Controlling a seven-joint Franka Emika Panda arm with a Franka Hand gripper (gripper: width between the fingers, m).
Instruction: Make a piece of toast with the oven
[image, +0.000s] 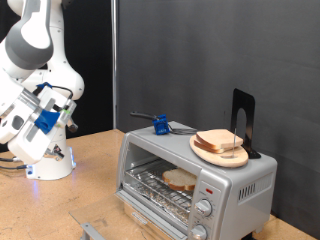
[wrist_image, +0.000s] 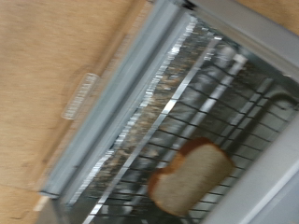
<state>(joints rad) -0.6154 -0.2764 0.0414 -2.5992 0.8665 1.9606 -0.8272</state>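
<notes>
The silver toaster oven (image: 235, 185) stands at the exterior view's lower right with its door (image: 150, 208) folded open. The piece of toast (image: 180, 180) lies flat on the wire rack inside. The wrist view looks down into the open oven and shows the toast (wrist_image: 192, 177) on the rack (wrist_image: 215, 103) and the label on the door glass. My gripper (image: 55, 112) is up at the exterior view's left, well away from the oven, with nothing seen in it. Its fingers do not show in the wrist view.
A round wooden plate (image: 205, 152) with a stack of bread slices (image: 220, 141) sits on the oven's top. A black upright stand (image: 243, 120) and a small blue object (image: 160, 125) are there too. The oven's knobs (image: 204, 208) are at its right. A dark curtain hangs behind.
</notes>
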